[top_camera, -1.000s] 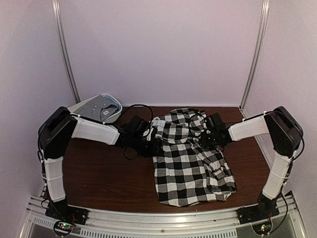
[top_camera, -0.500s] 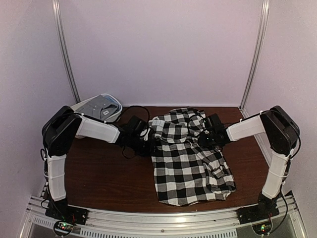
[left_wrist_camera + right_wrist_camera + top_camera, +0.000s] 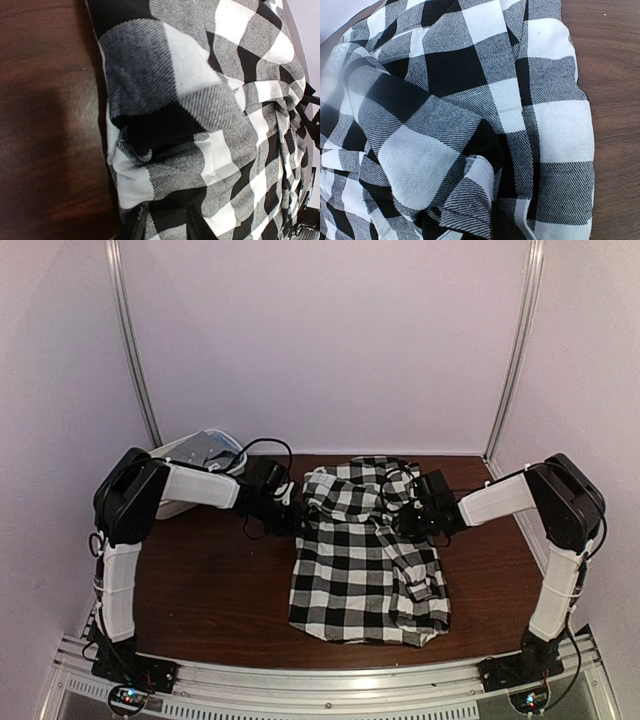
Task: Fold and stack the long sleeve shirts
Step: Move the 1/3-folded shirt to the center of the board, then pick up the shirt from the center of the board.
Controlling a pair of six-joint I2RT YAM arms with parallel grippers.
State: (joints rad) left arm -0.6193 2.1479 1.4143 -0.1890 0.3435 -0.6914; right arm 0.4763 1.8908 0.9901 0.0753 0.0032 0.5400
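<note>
At the checked shirt's ten o'clock edge, seen from above, the left claw is clamped on the cloth. In the left wrist view its two dark fingers stand a little apart at six o'clock, with a thick fold of black-and-white check filling the gap between them. The bare brown desk runs along the nine o'clock side.

Across from it, at about two o'clock on the shirt, the right claw is closed tight on the shirt. Its fingers are buried in the right wrist view, where puckered folds gather toward six o'clock. Flatter cloth spreads to twelve and desk wood shows at three o'clock.

Between the two claws the collar end of the shirt lies bunched toward twelve o'clock. The rest spreads flat toward six o'clock at the middle of the desk, a sleeve folded in along its three o'clock side.

Beyond the left arm, in the desk's ten o'clock corner, a white tub holds grey cloth, partly hidden by the arm.
</note>
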